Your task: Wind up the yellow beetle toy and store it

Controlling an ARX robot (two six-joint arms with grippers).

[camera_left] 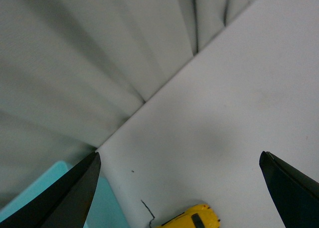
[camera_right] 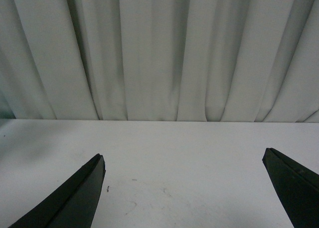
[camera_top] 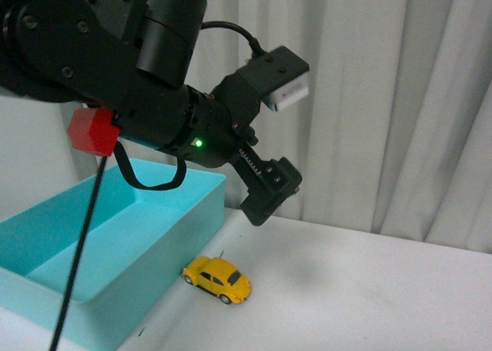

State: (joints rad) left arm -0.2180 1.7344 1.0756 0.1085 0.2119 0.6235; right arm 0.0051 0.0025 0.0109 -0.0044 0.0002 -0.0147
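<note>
**Yellow beetle toy**: on its wheels on the white table, just beside the outer wall of the turquoise bin and outside it.

**Left gripper**: in the air above the toy and apart from it, fingers spread wide with nothing between them.

**Left arm**: carries a red block; its black cable crosses in front of the bin.

**Right gripper**: likewise spread and empty, over the table, facing the pale curtain.
</note>
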